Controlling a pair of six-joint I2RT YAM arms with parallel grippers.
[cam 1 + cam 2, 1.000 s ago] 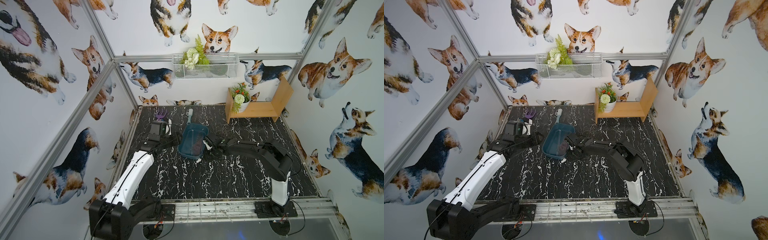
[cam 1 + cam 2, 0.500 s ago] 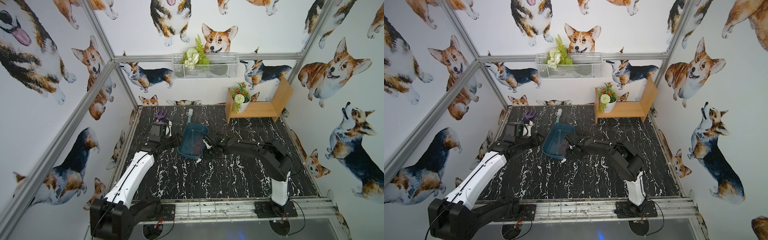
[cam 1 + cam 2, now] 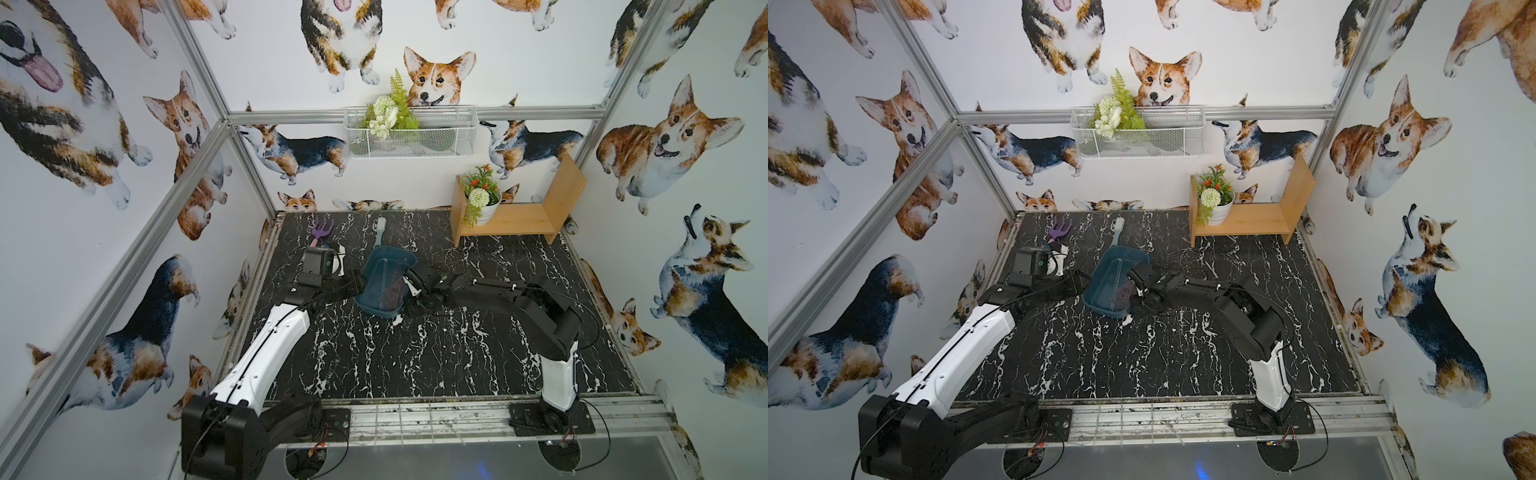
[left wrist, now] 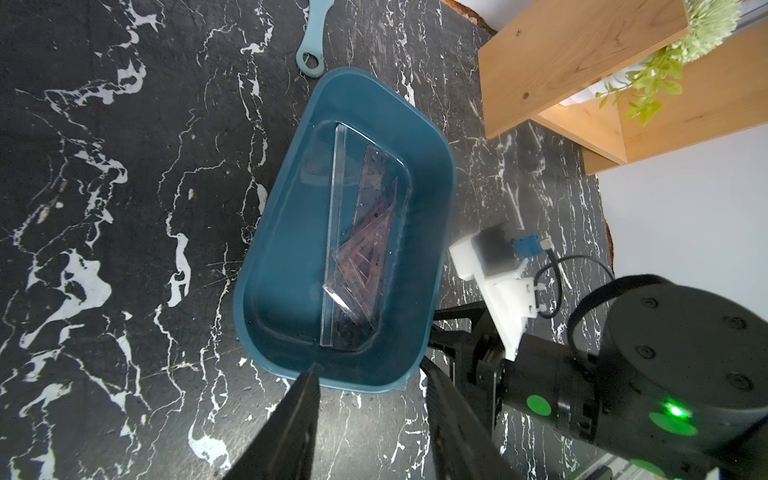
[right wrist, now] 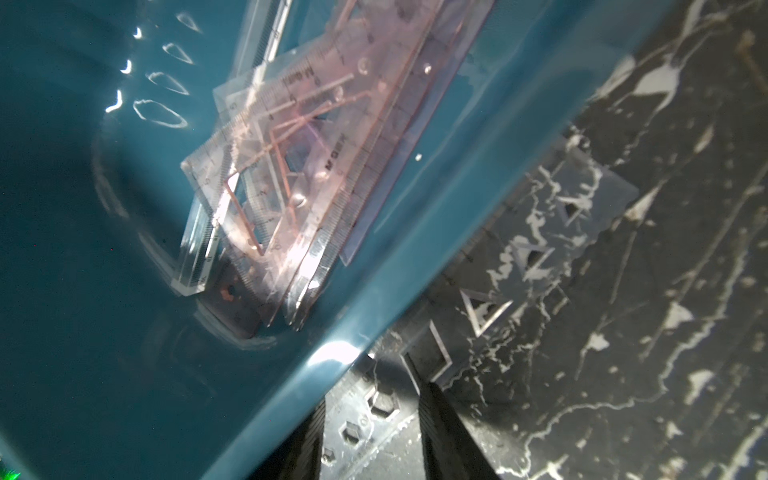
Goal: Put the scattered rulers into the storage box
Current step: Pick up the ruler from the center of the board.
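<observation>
The storage box [image 3: 390,249] [image 3: 1121,248] is a teal tub in the middle of the black marble table. In the left wrist view its floor holds a long clear ruler [image 4: 334,232], a purple-tinted ruler [image 4: 372,178] and pinkish set squares [image 4: 361,266]. My left gripper [image 4: 369,365] [image 3: 354,283] is open at the box's near short end, with nothing between its fingers. A clear stencil ruler [image 5: 540,232] lies flat on the table against the box's outer wall [image 5: 291,365]. My right gripper [image 5: 370,415] [image 3: 411,291] stands open over that ruler's end, one finger partly under the box's rim.
A pale green brush [image 3: 380,232] and a purple toy rake [image 3: 322,232] lie behind the box. A wooden shelf [image 3: 519,220] with a flower pot [image 3: 482,203] stands at the back right. A white wire basket [image 3: 409,133] hangs on the back wall.
</observation>
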